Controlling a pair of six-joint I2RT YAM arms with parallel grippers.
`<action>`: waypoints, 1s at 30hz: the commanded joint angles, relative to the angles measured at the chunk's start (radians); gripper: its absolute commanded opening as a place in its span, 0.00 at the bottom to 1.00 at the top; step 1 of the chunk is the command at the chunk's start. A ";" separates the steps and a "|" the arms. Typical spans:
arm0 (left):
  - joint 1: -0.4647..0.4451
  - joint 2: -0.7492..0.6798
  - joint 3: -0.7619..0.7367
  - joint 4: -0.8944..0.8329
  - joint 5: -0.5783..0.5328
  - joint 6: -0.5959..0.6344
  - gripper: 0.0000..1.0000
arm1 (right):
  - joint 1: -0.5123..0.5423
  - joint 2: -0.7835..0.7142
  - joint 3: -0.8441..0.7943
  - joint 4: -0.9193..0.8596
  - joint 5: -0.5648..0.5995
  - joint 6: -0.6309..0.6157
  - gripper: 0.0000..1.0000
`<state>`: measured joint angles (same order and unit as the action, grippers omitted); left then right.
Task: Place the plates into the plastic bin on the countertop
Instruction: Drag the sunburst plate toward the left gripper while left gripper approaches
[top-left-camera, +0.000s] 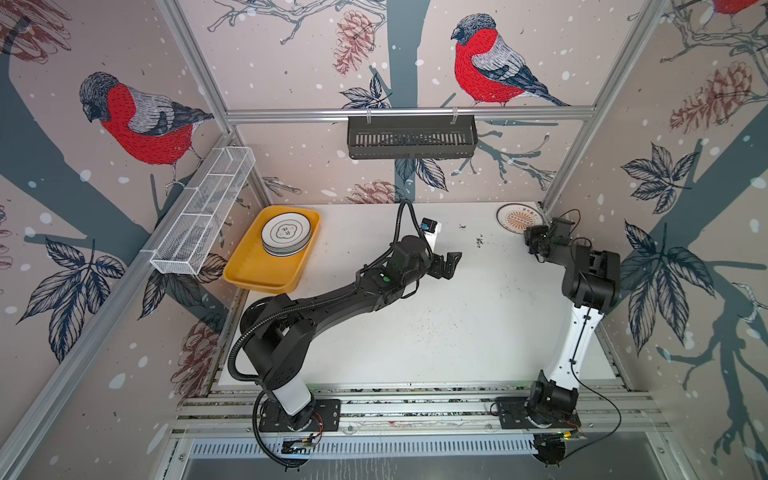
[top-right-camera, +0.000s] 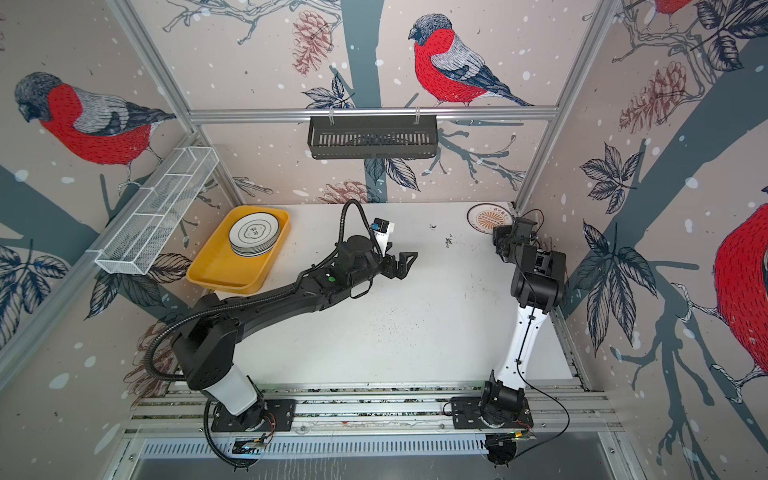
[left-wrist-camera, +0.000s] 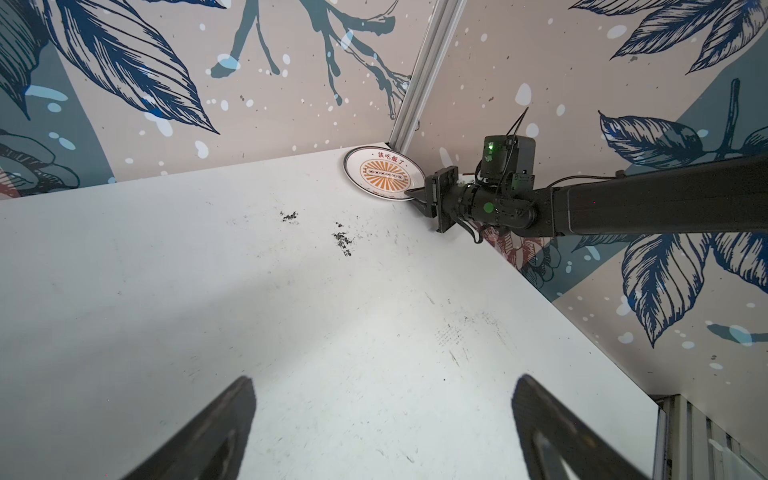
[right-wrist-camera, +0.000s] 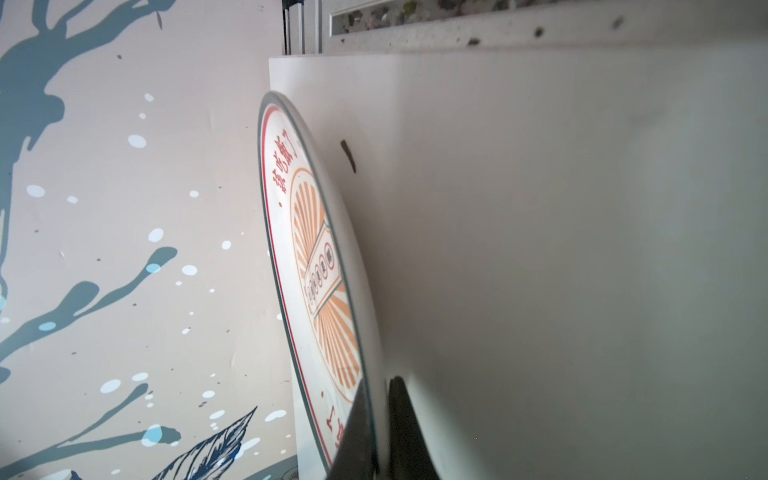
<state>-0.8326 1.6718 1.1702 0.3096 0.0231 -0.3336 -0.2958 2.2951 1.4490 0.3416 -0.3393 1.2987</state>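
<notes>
One white plate (top-left-camera: 515, 216) (top-right-camera: 485, 217) with an orange sunburst centre lies in the far right corner of the countertop (top-left-camera: 415, 332). My right gripper (top-left-camera: 531, 232) (top-right-camera: 500, 236) (left-wrist-camera: 412, 194) (right-wrist-camera: 380, 390) is shut on the near rim of this plate (left-wrist-camera: 384, 172) (right-wrist-camera: 309, 249), one finger over it and one under. A stack of plates (top-left-camera: 286, 232) (top-right-camera: 254, 232) with a thin black rim and emblem sits in the far end of the yellow plastic bin (top-left-camera: 249, 270) (top-right-camera: 212, 268) at the left. My left gripper (top-left-camera: 451, 264) (top-right-camera: 405, 262) (left-wrist-camera: 382, 386) hangs open and empty over the middle of the table.
A white wire-mesh basket (top-left-camera: 203, 212) hangs on the left wall and a black slotted rack (top-left-camera: 411, 137) on the back rail. Dark specks (top-left-camera: 480, 241) mark the countertop between the grippers. Aluminium rails (top-left-camera: 415, 405) run along the front edge.
</notes>
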 joint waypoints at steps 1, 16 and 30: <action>-0.002 -0.010 -0.008 0.042 -0.010 -0.006 0.96 | -0.001 -0.053 -0.070 -0.103 0.003 -0.073 0.02; 0.002 0.009 -0.027 0.052 -0.026 -0.045 0.96 | 0.071 -0.431 -0.449 -0.018 -0.110 -0.203 0.02; 0.141 0.011 -0.058 0.023 0.059 -0.200 0.96 | 0.309 -0.594 -0.495 -0.067 -0.145 -0.294 0.02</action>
<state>-0.7101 1.6890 1.1084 0.3237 0.0612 -0.4965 -0.0181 1.7130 0.9344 0.2668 -0.4549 1.0496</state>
